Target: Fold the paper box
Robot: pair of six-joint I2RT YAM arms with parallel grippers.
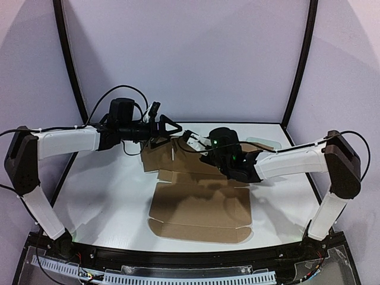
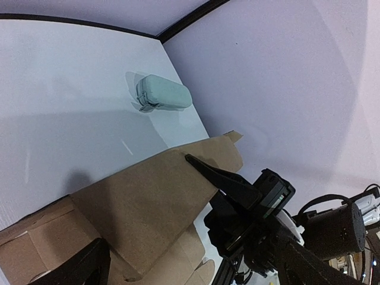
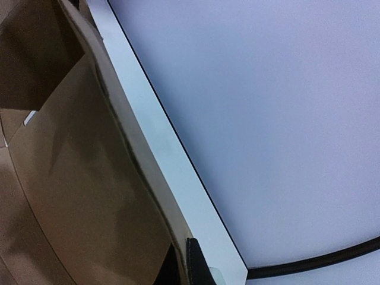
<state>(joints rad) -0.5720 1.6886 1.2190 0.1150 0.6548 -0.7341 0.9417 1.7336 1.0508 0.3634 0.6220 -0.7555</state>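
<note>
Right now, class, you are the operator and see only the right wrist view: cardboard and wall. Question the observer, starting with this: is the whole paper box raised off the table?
Observer: No. From the top, most of the paper box lies flat; only its far flaps stand up.
Operator: Where is the left gripper?
Observer: The left gripper is open, beside the raised far-left flap.
Operator: Anything else out there?
Observer: A small pale object lies on the table beyond the cardboard, apart from it.
</note>
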